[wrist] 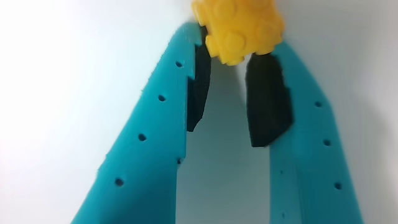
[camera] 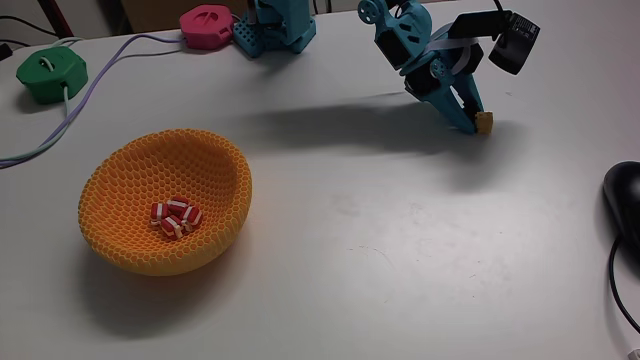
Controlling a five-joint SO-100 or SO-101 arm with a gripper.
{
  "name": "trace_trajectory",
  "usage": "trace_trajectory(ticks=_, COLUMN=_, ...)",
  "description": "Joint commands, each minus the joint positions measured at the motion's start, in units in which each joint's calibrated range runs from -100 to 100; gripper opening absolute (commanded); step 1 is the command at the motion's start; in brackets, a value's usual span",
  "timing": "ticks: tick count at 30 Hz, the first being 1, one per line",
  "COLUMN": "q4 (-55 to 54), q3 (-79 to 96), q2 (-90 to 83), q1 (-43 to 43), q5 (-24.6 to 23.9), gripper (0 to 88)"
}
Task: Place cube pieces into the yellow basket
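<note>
Gripper (wrist: 239,46) pinches the studded yellow cube (wrist: 239,28), its top cropped in wrist view; a black mouse (camera: 625,205), half cut off, lies at the fixed view's three o'clock edge.

Studded yellow cube (wrist: 239,31) cut off at wrist view's top edge.

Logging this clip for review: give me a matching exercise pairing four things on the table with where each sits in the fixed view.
Things:
1. red cubes with white bands
2. studded yellow cube
3. green hexagonal puck
4. pink hexagonal puck

Places:
A. far left edge, cable attached
B. between the tips of the teal gripper
C. inside the orange-yellow honeycomb-mesh basket
D. top, beside the arm's blue base

Pairs: 1-C, 2-B, 3-A, 4-D
</note>
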Motion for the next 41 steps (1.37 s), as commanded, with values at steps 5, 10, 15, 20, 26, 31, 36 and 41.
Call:
trace_trajectory(ticks=5, q4=5.79, q3=-0.76, q2=-13.40, q1=6.63, q5=6.25, gripper=0.0)
trace_trajectory(ticks=10, q4=36.81, q3=-5.57, q2=-29.97, q1=19.87, q5=14.95, gripper=0.0)
trace_trajectory(ticks=15, q4=61.14, q3=-12.31, q2=-37.35, q1=47.82, q5=25.74, gripper=0.0)
trace_trajectory(ticks=20, q4=60.79, q3=-14.53, q2=-34.32, q1=70.75, q5=30.57, gripper=0.0)
trace_trajectory(ticks=26, q4=60.62, q3=-22.23, q2=-29.78, q1=79.70, q5=33.26, gripper=2.1)
trace_trajectory(ticks=31, q4=65.39, q3=-24.54, q2=-29.78, q1=78.86, q5=39.41, gripper=29.5)
trace_trajectory(ticks=36, q4=72.78, q3=-27.24, q2=-29.40, q1=77.46, q5=42.59, gripper=33.8)
trace_trajectory(ticks=41, q4=79.38, q3=-28.87, q2=-30.35, q1=75.88, q5=44.15, gripper=33.3)
